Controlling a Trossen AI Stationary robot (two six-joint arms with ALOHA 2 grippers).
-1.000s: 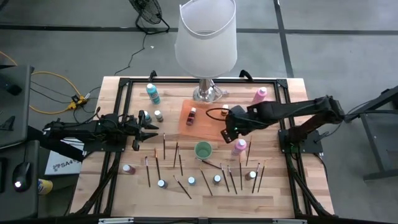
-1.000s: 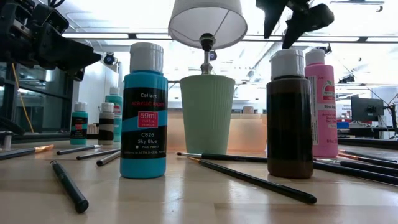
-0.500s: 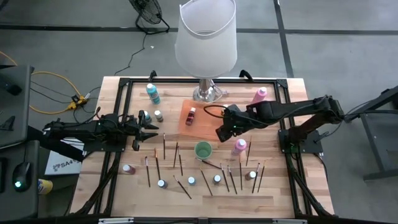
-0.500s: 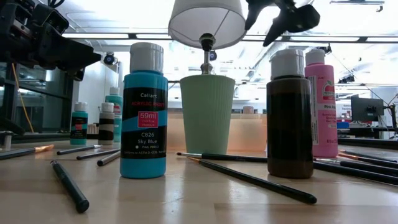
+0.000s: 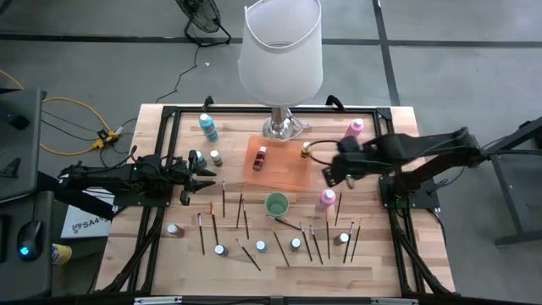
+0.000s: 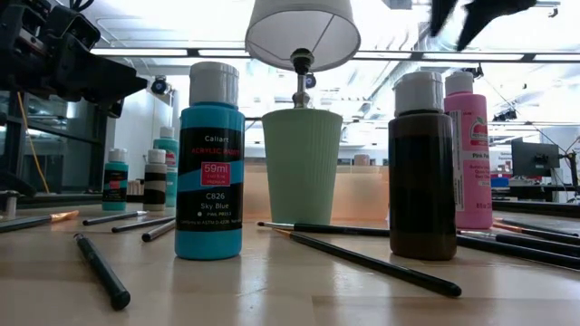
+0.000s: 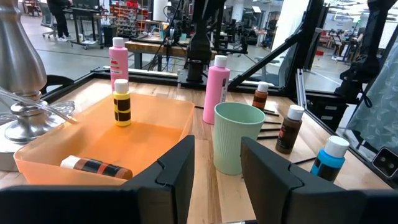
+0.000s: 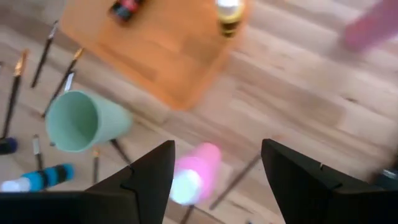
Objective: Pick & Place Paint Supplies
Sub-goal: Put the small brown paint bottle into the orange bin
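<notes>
Overhead, the wooden worktop (image 5: 152,254) carries a white-shaded lamp (image 5: 280,51) at the back centre, with an orange tray (image 5: 288,174) just in front of its base. In the tray lie a dark bottle (image 5: 260,158) on its side and a white-capped yellow bottle (image 5: 306,150) standing at the right rim. The right claw (image 5: 328,175) hangs above the worktop just right of the tray, its fingers (image 8: 148,180) spread wide and holding nothing; a pink bottle (image 5: 326,200) stands directly below and in front of it. A second pink bottle (image 5: 354,129) stands at the back right. A green cup (image 5: 276,204) stands in front of the tray. Brushes (image 5: 223,199) and small capped bottles (image 5: 219,250) are scattered across the front half of the worktop, with a sky blue bottle (image 6: 209,163) and a brown bottle (image 6: 421,167) nearest the low camera. A teal bottle (image 5: 207,128) stands at the back left. The left claw (image 5: 206,179) waits at the left side, fingers (image 7: 171,180) apart and empty.
</notes>
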